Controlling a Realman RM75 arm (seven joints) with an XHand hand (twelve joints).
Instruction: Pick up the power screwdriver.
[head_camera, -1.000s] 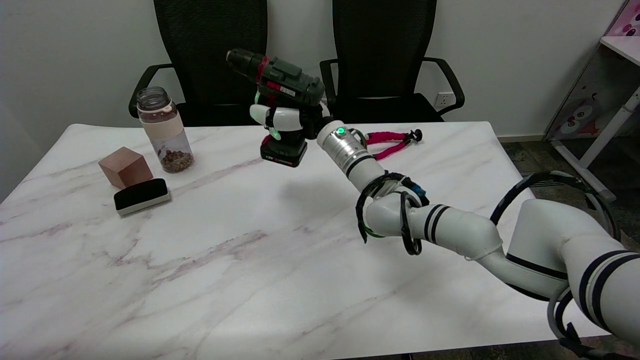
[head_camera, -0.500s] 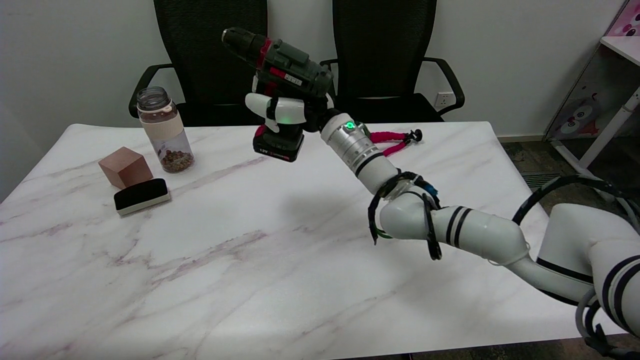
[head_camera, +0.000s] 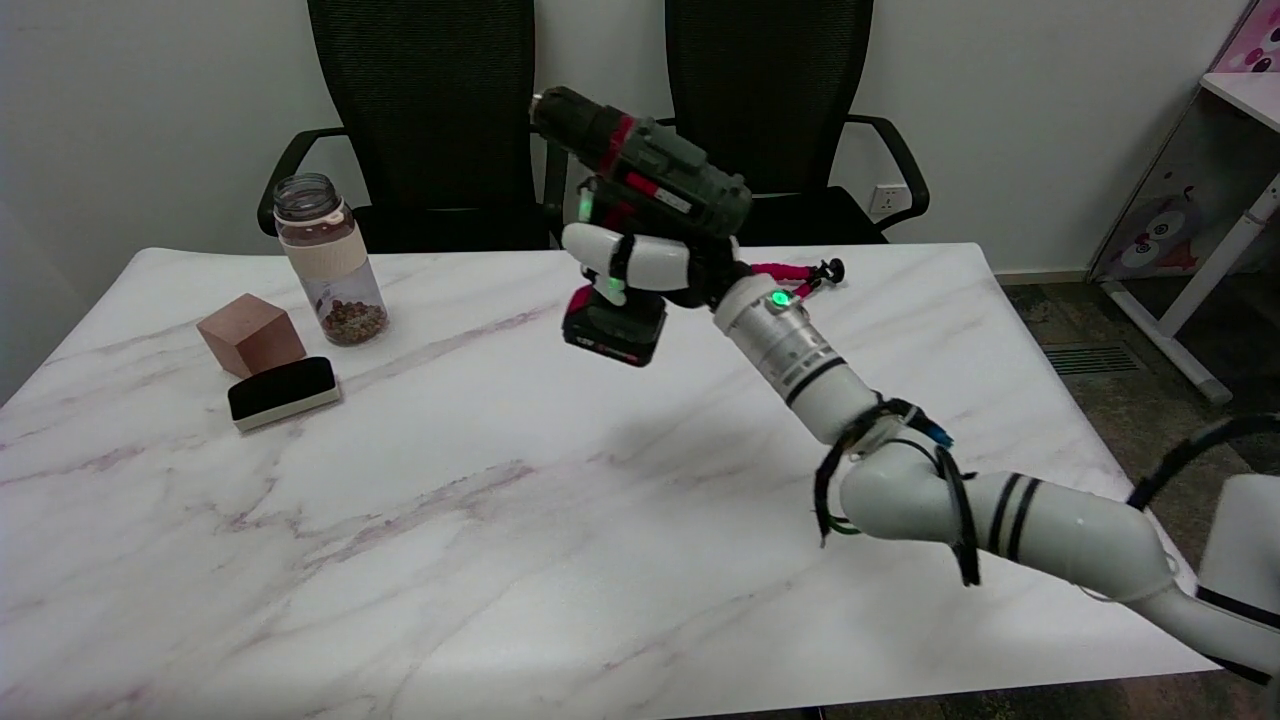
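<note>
Your right hand (head_camera: 640, 265) grasps the power screwdriver (head_camera: 640, 180) by its handle, aloft at upper centre. At upper left, the jar (head_camera: 330, 262) stands upright, brown bits filling its bottom.

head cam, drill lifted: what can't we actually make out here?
- Power screwdriver grip: covered by the right hand, so the contact underneath is hidden.
- Label on its battery base: too small to read.
- Pink tripod: partly behind the wrist.
- Jar contents: brown bits, too small to identify.
- Right arm's base: cut off by the right edge.
</note>
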